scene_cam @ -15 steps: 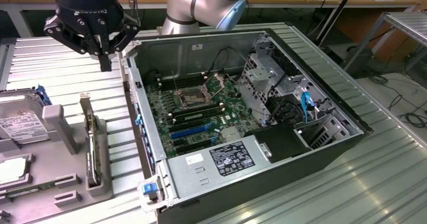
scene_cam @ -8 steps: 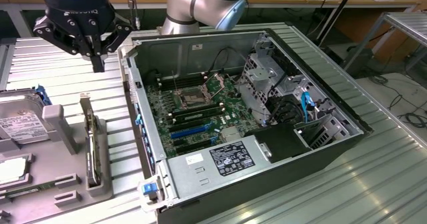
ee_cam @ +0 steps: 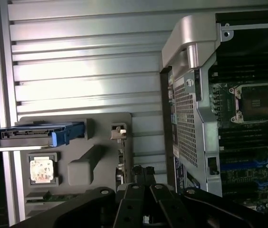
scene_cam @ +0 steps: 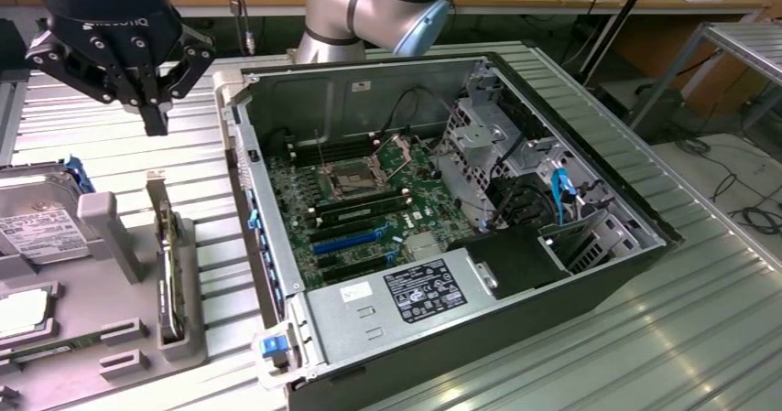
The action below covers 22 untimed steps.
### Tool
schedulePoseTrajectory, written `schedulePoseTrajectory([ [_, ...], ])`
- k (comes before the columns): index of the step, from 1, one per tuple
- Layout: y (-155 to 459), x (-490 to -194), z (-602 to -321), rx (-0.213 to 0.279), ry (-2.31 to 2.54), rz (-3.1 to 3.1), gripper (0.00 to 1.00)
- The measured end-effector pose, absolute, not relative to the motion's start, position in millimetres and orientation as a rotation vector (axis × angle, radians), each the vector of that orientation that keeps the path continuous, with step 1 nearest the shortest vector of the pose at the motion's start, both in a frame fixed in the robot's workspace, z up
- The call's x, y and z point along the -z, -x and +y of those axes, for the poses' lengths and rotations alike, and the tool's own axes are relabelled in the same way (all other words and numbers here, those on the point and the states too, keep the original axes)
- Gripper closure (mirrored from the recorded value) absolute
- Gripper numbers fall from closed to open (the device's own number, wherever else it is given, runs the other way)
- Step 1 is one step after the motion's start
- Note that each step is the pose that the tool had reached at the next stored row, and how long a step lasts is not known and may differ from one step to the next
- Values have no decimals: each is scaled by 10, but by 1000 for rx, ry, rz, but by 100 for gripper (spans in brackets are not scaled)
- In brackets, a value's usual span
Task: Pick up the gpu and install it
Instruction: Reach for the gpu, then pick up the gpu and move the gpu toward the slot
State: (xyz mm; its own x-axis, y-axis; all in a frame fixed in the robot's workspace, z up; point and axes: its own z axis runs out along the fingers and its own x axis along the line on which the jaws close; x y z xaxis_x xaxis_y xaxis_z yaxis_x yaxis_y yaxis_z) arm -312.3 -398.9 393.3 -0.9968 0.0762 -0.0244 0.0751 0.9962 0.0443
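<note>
The gpu [scene_cam: 167, 263] is a thin dark card with a silver end bracket, standing on edge in a slot of the grey holder tray [scene_cam: 186, 292] at the exterior view's left. My black gripper [scene_cam: 156, 123] hangs above the far end of that tray, behind the card and clear of it, fingers shut with nothing between them. In the wrist view the gpu [ee_cam: 120, 154] appears edge-on just left of my shut gripper [ee_cam: 141, 175]. The open computer case [scene_cam: 489, 72] lies beside the tray, its motherboard [scene_cam: 354, 200] and blue expansion slots [scene_cam: 346, 240] exposed.
A silver hard drive [scene_cam: 37, 223] with a white label and blue rails sits in the tray at the exterior view's left, with a CPU chip [scene_cam: 22, 312] and a green memory stick [scene_cam: 55, 347] nearer the front. Everything rests on a ribbed metal table [scene_cam: 684, 319]. The case's rear wall [scene_cam: 251, 200] rises next to the tray.
</note>
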Motion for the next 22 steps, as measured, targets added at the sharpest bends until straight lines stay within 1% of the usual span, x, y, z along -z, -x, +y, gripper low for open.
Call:
schedulePoseTrajectory([
  [13,3392,-3933,-3989,-68,-118,3112,89],
  [22,3412,-3933,-3990,-68,-118,3112,89],
])
